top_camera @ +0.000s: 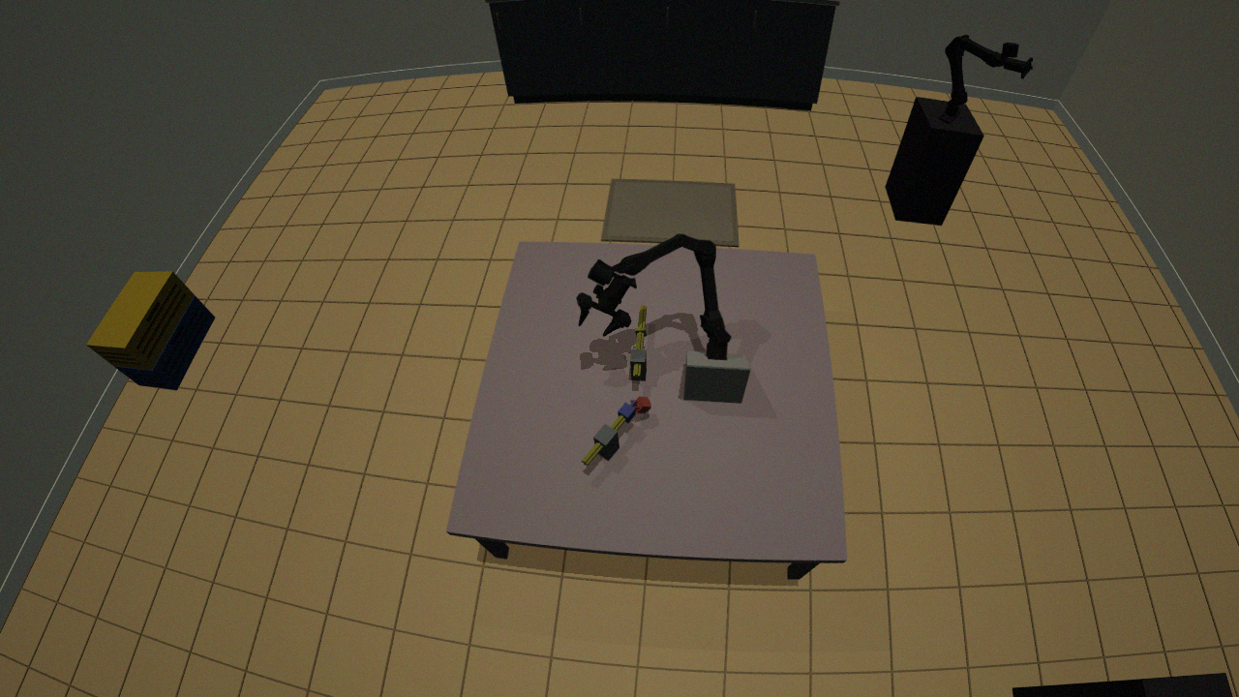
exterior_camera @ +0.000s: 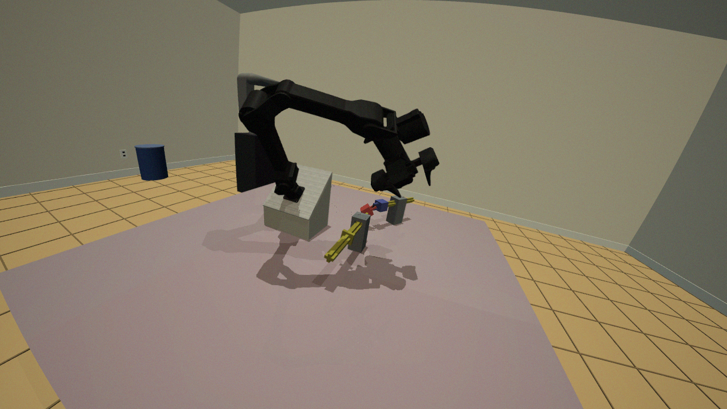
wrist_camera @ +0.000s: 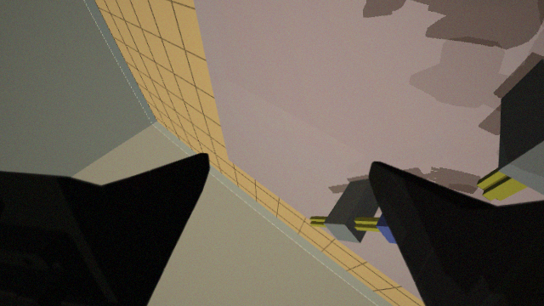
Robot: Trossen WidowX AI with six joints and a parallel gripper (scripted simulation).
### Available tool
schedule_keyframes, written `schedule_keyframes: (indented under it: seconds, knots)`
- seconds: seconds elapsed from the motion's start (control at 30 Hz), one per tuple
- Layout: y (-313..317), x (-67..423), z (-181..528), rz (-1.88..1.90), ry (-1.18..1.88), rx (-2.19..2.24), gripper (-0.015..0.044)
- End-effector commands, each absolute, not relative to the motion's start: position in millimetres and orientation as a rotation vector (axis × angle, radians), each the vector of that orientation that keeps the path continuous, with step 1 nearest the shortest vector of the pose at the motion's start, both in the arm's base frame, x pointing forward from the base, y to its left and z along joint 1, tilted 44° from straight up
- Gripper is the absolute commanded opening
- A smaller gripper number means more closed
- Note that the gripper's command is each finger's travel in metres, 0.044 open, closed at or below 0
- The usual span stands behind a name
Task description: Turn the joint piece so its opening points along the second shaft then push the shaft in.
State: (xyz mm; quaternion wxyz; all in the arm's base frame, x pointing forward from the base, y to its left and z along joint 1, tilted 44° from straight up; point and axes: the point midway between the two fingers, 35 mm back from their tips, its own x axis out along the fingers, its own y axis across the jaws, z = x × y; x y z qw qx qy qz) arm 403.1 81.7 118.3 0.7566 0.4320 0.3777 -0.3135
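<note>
On the table (top_camera: 693, 485) (exterior_camera: 203, 315) (wrist_camera: 297, 85) a grey block (top_camera: 606, 441) (exterior_camera: 396, 210) (wrist_camera: 346, 210) holds a short yellow shaft that ends in a blue piece (top_camera: 625, 410) (exterior_camera: 380, 204) (wrist_camera: 384, 230) and a red joint piece (top_camera: 643, 404) (exterior_camera: 366, 208). A second grey block (top_camera: 638, 362) (exterior_camera: 359, 231) (wrist_camera: 523, 127) carries the long yellow sliding shaft (top_camera: 642, 322) (exterior_camera: 339, 245) (wrist_camera: 499, 185), drawn back from the joint. My gripper (top_camera: 597, 323) (exterior_camera: 412, 187) (wrist_camera: 289, 165) is open and empty. It hangs above the table, left of the sliding shaft's rear end in the top view, touching nothing.
The arm stands on a grey wedge base (top_camera: 714, 381) (exterior_camera: 300, 208) right of the shafts. On the floor are a yellow and blue crate (top_camera: 151, 329), a blue barrel (exterior_camera: 151, 161), a grey mat (top_camera: 671, 210) and a black pedestal (top_camera: 931, 165) with another arm.
</note>
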Motion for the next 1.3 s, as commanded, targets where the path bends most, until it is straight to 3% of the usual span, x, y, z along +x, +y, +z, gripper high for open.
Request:
schedule_keyframes:
  seconds: [0.0,0.63,1.27]
  knots:
    - [97,386,89,-0.695,0.923,0.812,0.0440]
    - [147,293,1,-0.654,1.267,0.211,0.0440]
    - [147,196,-45,-0.595,1.459,-0.465,0.0440]
